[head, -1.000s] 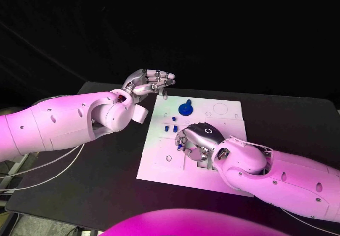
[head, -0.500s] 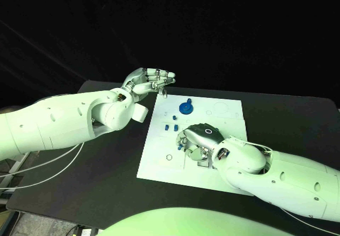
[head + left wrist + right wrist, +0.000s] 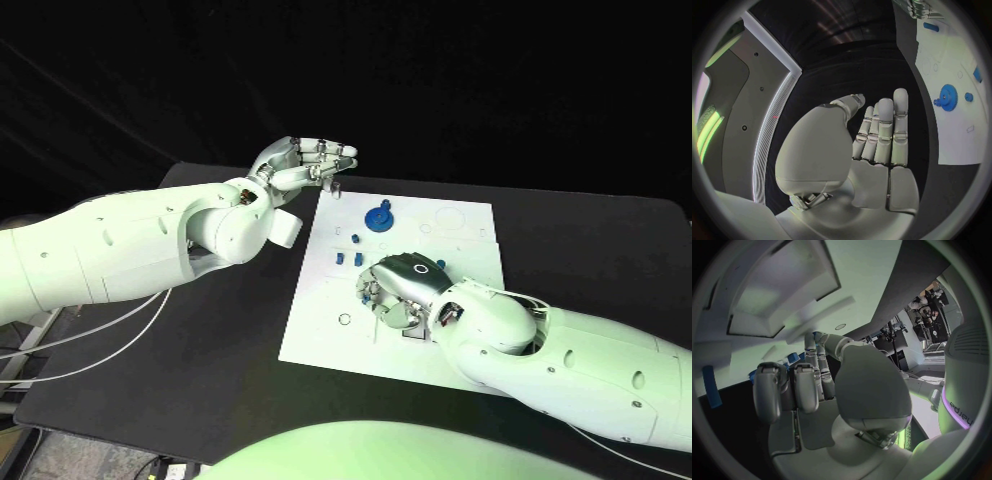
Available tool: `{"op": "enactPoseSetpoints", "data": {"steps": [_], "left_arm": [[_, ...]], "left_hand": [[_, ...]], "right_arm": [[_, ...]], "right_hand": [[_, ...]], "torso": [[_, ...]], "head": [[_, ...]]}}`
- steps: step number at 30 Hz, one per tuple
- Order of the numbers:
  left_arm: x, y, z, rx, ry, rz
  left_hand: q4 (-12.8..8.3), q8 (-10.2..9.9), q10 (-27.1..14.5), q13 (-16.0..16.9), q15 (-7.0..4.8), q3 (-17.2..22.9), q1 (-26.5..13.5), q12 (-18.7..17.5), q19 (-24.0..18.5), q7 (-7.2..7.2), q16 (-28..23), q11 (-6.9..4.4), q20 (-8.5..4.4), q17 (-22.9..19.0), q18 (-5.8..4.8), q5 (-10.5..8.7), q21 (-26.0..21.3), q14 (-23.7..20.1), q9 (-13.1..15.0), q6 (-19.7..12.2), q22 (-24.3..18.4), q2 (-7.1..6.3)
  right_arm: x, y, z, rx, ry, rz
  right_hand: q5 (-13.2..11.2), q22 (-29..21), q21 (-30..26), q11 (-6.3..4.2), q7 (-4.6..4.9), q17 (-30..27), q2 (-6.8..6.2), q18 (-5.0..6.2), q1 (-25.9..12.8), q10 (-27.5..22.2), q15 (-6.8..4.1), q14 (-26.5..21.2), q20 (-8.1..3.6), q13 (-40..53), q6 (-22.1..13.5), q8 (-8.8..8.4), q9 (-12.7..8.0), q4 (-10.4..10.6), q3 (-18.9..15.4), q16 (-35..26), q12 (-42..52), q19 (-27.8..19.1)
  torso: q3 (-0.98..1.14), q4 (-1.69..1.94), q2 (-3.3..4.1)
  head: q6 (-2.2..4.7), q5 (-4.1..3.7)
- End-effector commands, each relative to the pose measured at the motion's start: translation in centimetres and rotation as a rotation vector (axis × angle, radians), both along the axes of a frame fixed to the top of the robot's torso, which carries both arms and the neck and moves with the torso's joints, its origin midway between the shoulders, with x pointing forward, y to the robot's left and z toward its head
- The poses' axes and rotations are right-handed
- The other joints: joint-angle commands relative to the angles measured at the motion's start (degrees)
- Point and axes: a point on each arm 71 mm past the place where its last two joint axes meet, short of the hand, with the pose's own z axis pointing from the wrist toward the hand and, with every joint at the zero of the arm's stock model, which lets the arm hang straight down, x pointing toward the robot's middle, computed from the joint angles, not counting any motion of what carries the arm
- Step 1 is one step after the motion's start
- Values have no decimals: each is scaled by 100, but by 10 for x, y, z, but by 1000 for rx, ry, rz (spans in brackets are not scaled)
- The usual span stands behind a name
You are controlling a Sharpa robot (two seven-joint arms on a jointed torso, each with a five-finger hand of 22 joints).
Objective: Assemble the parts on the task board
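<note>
- Right hand (image 3: 401, 287) is hovering palm-down over the task board (image 3: 325, 335) near its middle, fingers curling down toward the plate. Blue is showing at the fingertips (image 3: 372, 297) in the head view, and a blue piece (image 3: 791, 357) is peeking behind the fingers (image 3: 808, 380) in the right wrist view; can't tell if the hand is actually holding it.
- Left hand (image 3: 302, 165) is hanging in the air off the board's far left corner, palm sideways, fingers loosely curled, gripping nothing. Left wrist view: fingers (image 3: 882, 130) lying straight, side by side, thumb apart.
- Blue gear (image 3: 378, 219) is sitting near the board's far edge, well apart from both hands; also in the left wrist view (image 3: 946, 95).
- Three small blue pegs (image 3: 348, 259) are standing between the gear and the right hand.
- Another blue part (image 3: 711, 385) is lying on the board in the right wrist view.
- Board is resting mid-table on the black table (image 3: 173, 380).
- Board's near right corner is hidden under the right arm (image 3: 577, 370).
</note>
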Motion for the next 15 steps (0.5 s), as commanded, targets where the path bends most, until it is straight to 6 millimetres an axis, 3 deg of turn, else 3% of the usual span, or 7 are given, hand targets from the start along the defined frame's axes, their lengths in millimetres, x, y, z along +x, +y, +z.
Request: {"op": "enactPoseSetpoints", "data": {"steps": [1,11,13,15], "left_arm": [[-1,-2,1,-10,-4,-15],[-1,-2,1,-9,-3,-14],[-1,-2,1,-9,-3,-13],[-1,-2,1,-9,-3,-14]], "left_hand": [[13,-20,-34,1,5,10,-52,35,-9,8,7,-1,40,-7,83,14,-35,-47,-9,-24,-9,5],[14,-17,-42,2,6,12,-59,46,-9,8,10,-1,42,-9,83,15,-37,-48,-10,-27,-11,10],[14,-17,-42,2,6,12,-59,46,-9,8,10,-1,42,-9,83,15,-37,-48,-10,-27,-11,10],[14,-17,-42,2,6,12,-59,46,-9,8,10,-1,42,-9,83,15,-37,-48,-10,-27,-11,10]], "right_arm": [[-2,2,-4,-33,9,20],[-1,1,-7,-47,16,16],[-1,0,-7,-43,14,14],[0,0,-6,-33,8,9]], "right_hand": [[3,1188,36,-39,9,87,-6,-48,-41,2,-3,299,-27,-8,21,19,17,-34,0,-1,-42,287],[-26,1191,34,-32,16,55,-18,-47,-72,-17,2,290,-23,-10,-10,2,21,-37,-11,-21,-66,285],[-39,1192,30,0,54,47,-29,-46,-111,-106,26,287,-10,-28,-117,-65,2,-29,-1,-26,-129,282],[-52,1180,-21,105,166,42,-93,-38,-197,-311,111,285,45,-82,-386,-243,-65,-6,41,-24,-268,259]], "torso": [[-8,-1,1],[-7,-2,-2],[-6,-2,-5],[-4,-1,-6]], "head": [[1,-6],[-2,-7],[1,-5],[4,-4]]}}
